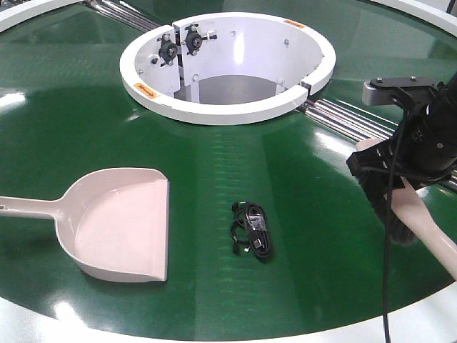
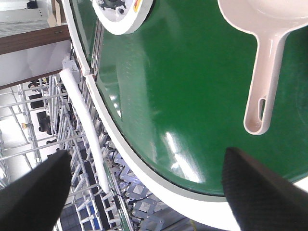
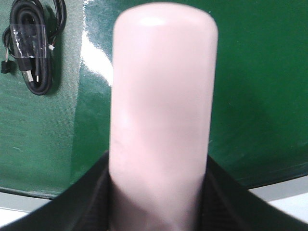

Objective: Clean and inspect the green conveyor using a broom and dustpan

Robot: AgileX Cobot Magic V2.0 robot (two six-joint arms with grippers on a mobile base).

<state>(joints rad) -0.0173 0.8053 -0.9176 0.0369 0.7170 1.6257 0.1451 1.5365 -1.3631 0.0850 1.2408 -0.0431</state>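
The green conveyor fills the front view, with its white hub at the back. The pale pink dustpan lies flat on the belt at the left, mouth to the right. Its slotted handle shows in the left wrist view. My left gripper is open and empty, just off the conveyor's white rim and short of the handle end. My right gripper is shut on the broom above the belt's right side. In the right wrist view the broom sits between the fingers.
A coiled black cable lies on the belt between the dustpan and the broom; it shows in the right wrist view. Metal rollers run right of the hub. Racks and scaffolding stand beyond the rim.
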